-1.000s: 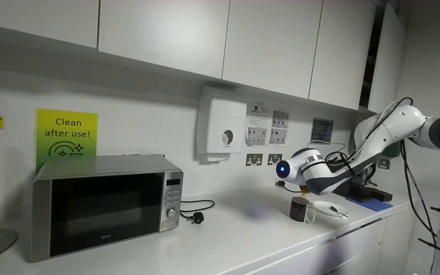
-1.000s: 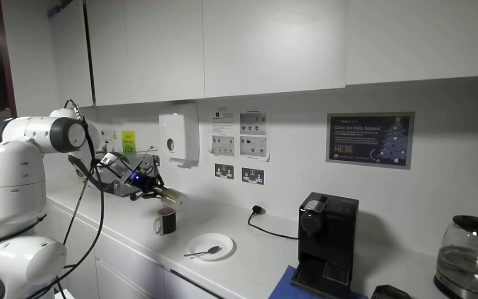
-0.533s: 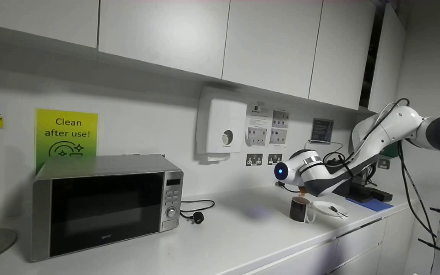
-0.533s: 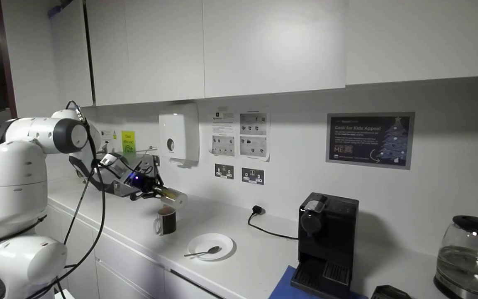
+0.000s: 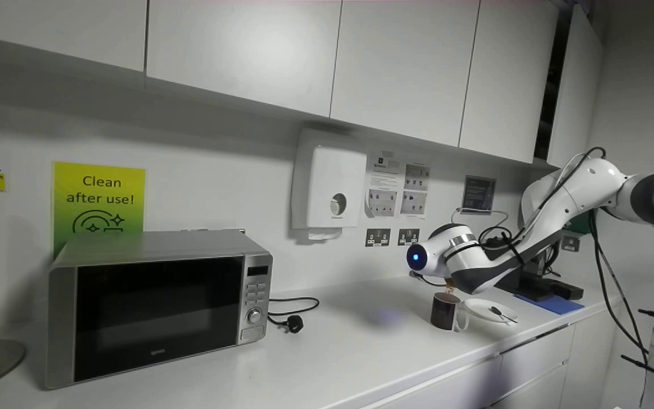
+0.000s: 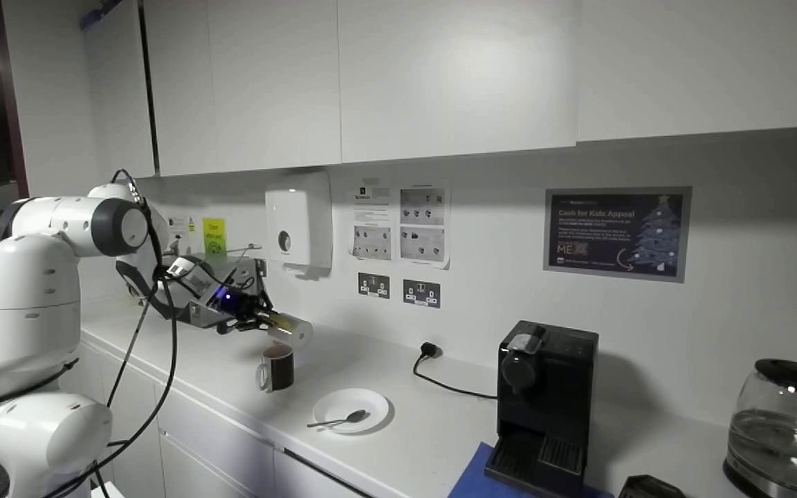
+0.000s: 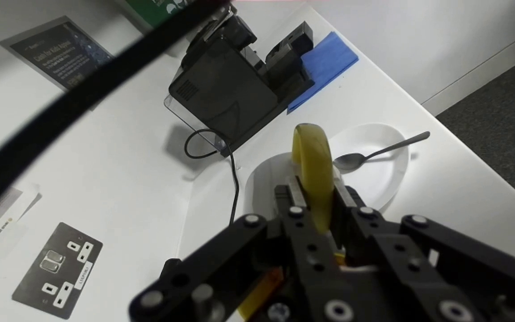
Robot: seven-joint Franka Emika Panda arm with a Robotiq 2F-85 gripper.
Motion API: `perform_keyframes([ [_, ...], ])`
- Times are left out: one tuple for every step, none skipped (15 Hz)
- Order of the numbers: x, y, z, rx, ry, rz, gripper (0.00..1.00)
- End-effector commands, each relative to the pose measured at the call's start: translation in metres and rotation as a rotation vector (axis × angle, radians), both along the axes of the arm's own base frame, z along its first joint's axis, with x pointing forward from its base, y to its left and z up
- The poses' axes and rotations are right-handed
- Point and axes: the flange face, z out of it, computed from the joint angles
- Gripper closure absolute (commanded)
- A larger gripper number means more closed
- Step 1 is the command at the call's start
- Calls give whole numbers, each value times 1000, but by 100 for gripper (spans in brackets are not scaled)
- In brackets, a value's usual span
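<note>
Arm (image 5: 574, 199) held still, claw (image 7: 319, 192) clamped on yellow-handled mug (image 6: 292, 332), long axis tipped sideways, base toward coffee machine (image 6: 551, 401)

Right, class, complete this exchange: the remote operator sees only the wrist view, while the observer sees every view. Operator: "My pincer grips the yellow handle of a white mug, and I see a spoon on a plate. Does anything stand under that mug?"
Observer: Yes, below the white mug a dark mug stands upright, as both exterior views show.
Operator: Which way does its handle point?
Observer: Toward the front edge of the counter.
Operator: And what stands further along, on the side away from the coffee machine?
Observer: A silver microwave, as an exterior view shows.
</note>
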Motion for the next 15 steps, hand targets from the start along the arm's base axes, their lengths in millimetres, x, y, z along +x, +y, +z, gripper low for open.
perform_keyframes([
  [1,1,17,-68,-6,-8,96],
  [1,1,17,-73,-5,-9,96],
  [1,0,18,-76,-5,-10,96],
  [1,0,18,-81,-5,-11,96],
  [1,-1,18,-85,-5,-12,96],
  [1,-1,18,-88,-4,-12,96],
  [0,-1,18,-90,-4,-11,96],
  [0,-1,18,-92,-4,-11,96],
  [0,-1,18,-93,-4,-11,96],
  [0,-1,18,-94,-4,-10,96],
  [0,-1,18,-95,-4,-11,96],
  [0,-1,17,-97,-3,-11,96],
  [0,-1,17,-98,-3,-11,96],
  [0,-1,17,-99,-3,-11,96],
  [0,-1,16,-101,-2,-11,96],
])
